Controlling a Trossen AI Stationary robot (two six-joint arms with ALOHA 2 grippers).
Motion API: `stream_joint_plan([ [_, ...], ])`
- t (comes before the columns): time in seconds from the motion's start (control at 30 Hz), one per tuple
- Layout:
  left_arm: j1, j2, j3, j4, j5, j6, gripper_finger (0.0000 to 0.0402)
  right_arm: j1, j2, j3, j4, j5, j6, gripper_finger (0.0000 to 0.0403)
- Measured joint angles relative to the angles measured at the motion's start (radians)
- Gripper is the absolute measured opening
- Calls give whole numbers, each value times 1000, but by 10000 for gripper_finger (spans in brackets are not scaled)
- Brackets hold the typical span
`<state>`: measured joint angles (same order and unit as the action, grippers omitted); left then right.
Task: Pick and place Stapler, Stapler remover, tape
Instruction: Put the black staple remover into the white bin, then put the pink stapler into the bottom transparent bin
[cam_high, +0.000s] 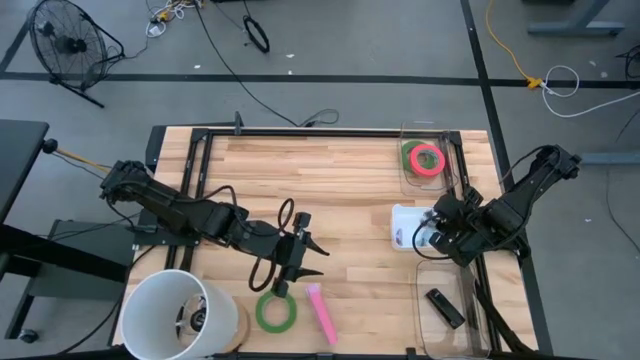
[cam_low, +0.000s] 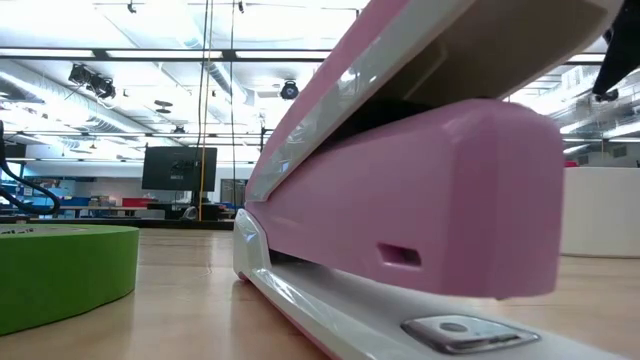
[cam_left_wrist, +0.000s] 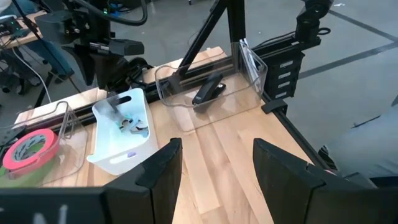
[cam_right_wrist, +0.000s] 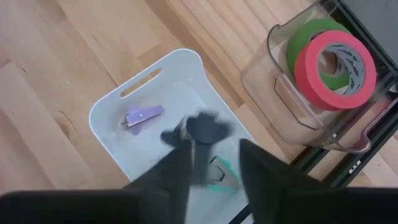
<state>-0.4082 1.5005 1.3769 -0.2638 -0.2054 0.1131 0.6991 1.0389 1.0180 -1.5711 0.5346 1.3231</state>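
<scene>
right gripper (cam_right_wrist: 214, 155) hung over the white bin (cam_right_wrist: 112, 106), fingers parted, dropping a dark staple remover (cam_right_wrist: 202, 127); left gripper (cam_high: 290, 262), spread and empty, hovered by green tape (cam_high: 275, 311), likely next pick

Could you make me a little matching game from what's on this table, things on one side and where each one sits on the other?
Things:
1. pink stapler
2. red-pink tape roll
3. black stapler
4. purple staple remover

Places:
A. in the white bin
B. on the bare wood, beside a green tape roll
C. in the clear tray at the far right corner
D. alone in the clear tray at the near right corner

Pairs: 1-B, 2-C, 3-D, 4-A
</scene>
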Motion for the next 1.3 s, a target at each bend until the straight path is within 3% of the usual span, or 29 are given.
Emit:
stream_joint_plan([
  [0.17,0,0,0,-3,0,-5,199,0,0,0,0,3,1,209],
  [0.33,0,3,0,-73,14,-81,199,0,0,0,23,20,2,240],
  [0.57,-2,92,-25,-200,14,-63,199,0,0,0,190,58,-105,239],
  [0.67,-2,150,-29,-194,91,22,199,0,0,0,277,78,-181,234],
  [0.83,-9,232,-29,-181,204,20,199,0,0,0,373,89,-265,226],
  [1.03,-28,326,-29,-171,231,7,199,0,0,0,414,107,-295,220],
  [1.3,-75,392,-29,-166,221,223,199,0,0,0,427,140,-294,219],
])
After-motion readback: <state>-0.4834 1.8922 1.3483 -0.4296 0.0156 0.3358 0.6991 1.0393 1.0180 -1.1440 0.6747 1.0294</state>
